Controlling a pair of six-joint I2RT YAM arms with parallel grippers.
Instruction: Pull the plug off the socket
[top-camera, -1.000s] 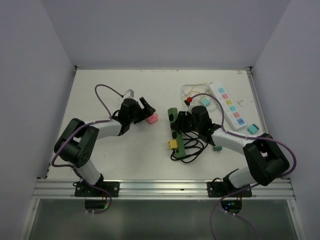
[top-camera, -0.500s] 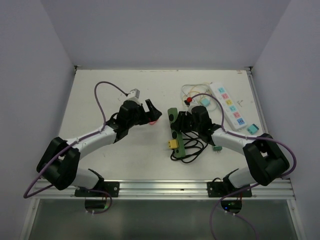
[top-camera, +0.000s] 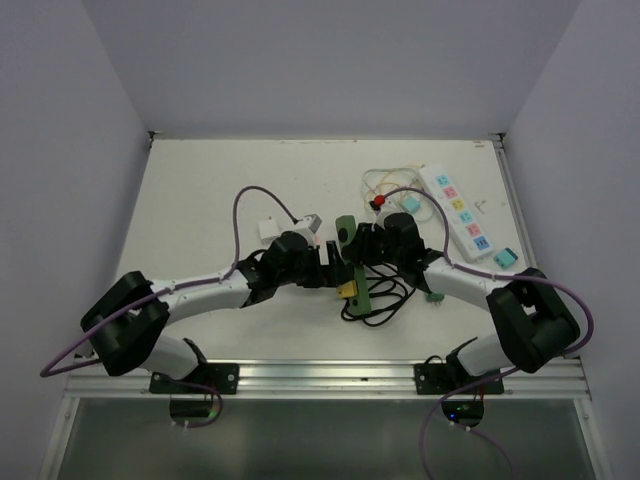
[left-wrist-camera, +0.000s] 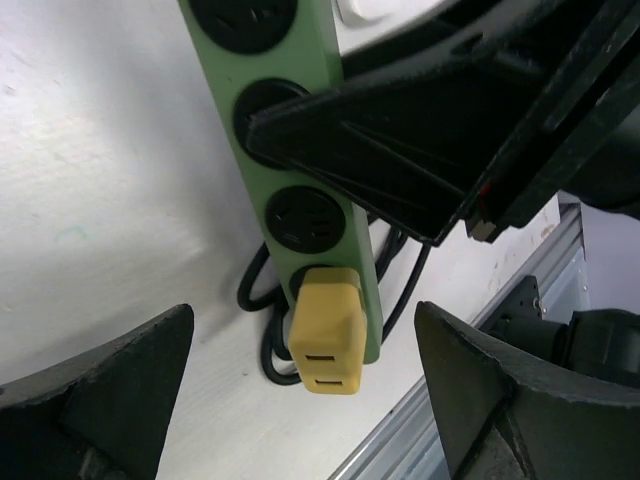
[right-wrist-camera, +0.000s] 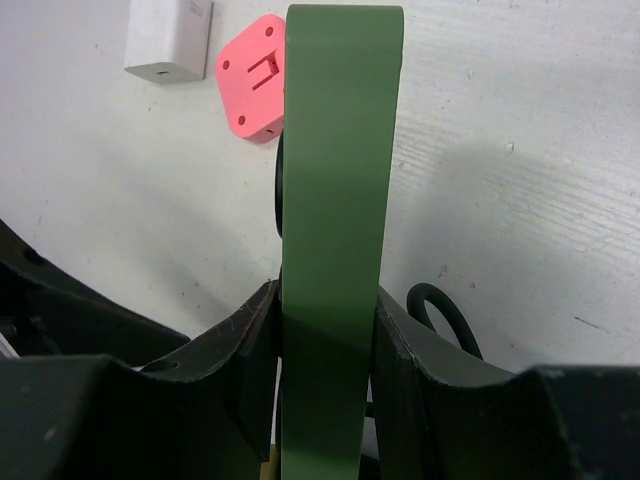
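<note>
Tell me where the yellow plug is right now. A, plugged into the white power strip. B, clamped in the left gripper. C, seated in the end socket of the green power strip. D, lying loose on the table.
C: the left wrist view shows the yellow plug seated in the end socket of the green power strip, with the left gripper jaws open on either side of it, not touching.
</note>
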